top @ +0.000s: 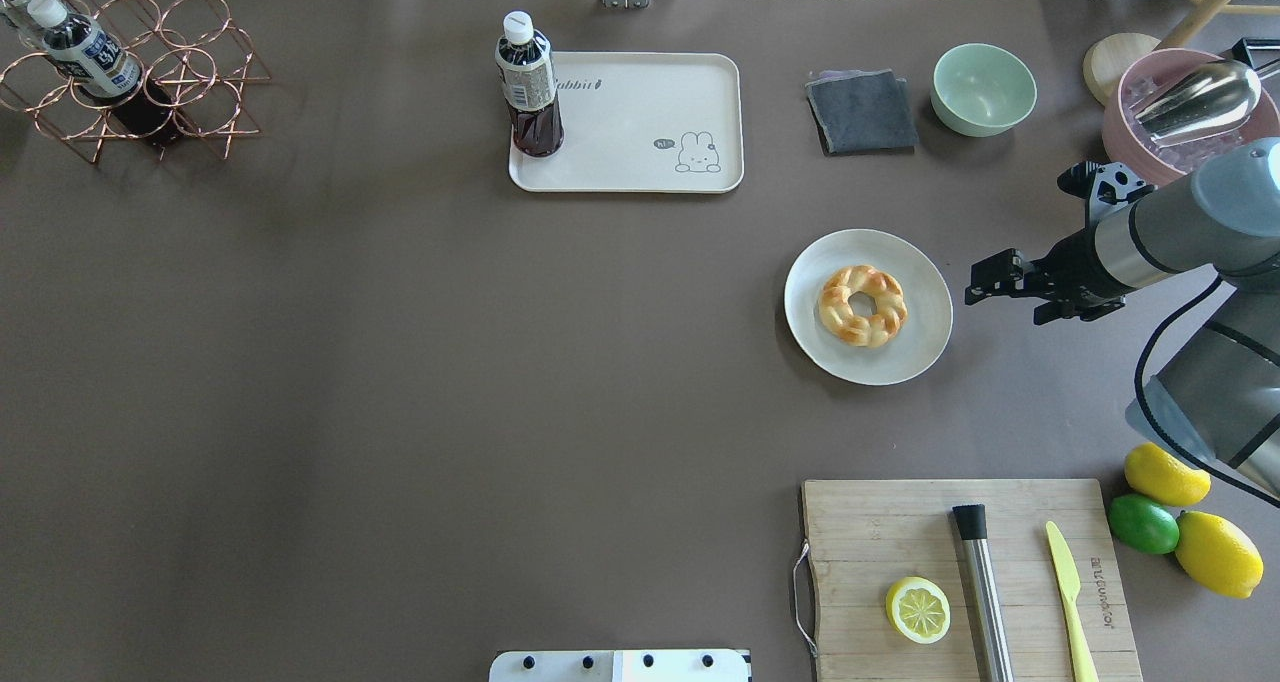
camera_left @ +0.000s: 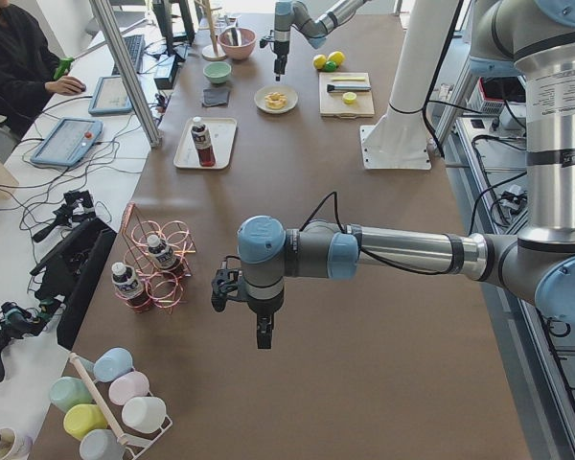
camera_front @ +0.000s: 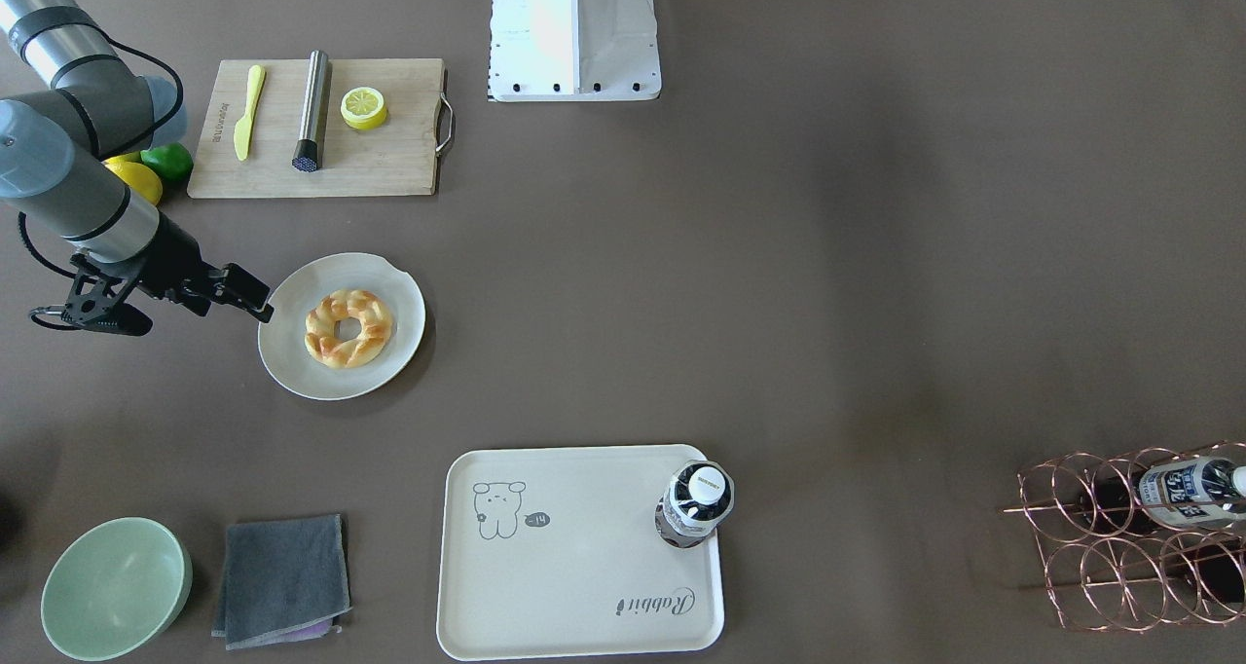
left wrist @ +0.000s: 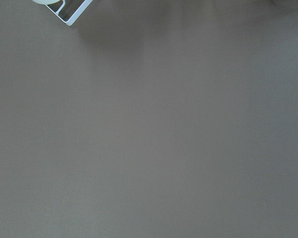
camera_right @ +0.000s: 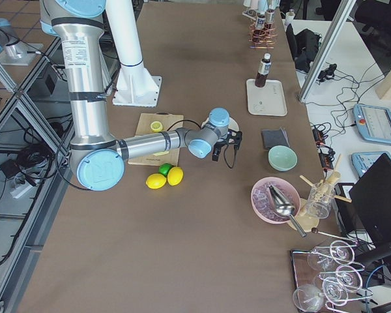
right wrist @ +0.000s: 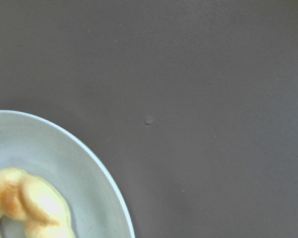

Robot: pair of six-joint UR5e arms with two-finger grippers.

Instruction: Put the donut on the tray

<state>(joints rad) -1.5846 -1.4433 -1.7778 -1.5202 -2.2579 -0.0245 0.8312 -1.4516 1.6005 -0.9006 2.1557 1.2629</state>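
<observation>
The braided golden donut (camera_front: pixel 348 328) (top: pixel 862 305) lies on a round off-white plate (camera_front: pixel 399 294) (top: pixel 925 262). My right gripper (camera_front: pixel 255 299) (top: pixel 980 282) hovers just off the plate's edge, on the side away from the table's middle. It looks open and empty. Its wrist view shows the plate rim (right wrist: pixel 64 153) and a bit of donut (right wrist: pixel 25 203). The cream bear tray (camera_front: pixel 574 567) (top: pixel 640 112) lies further across the table, with a dark drink bottle (camera_front: pixel 696 503) (top: pixel 528 82) standing on one corner. My left gripper (camera_left: pixel 259 331) shows only in the exterior left view, hanging empty above the bare table.
A wooden cutting board (top: pixel 900 522) holds a lemon half (top: pixel 918 609), a metal cylinder (top: pixel 982 587) and a yellow knife (top: pixel 1070 592). Lemons and a lime (top: pixel 1145 522) lie beside it. A green bowl (top: pixel 983 87), a grey cloth (top: pixel 860 112) and a copper bottle rack (top: pixel 120 72) stand near the far edge.
</observation>
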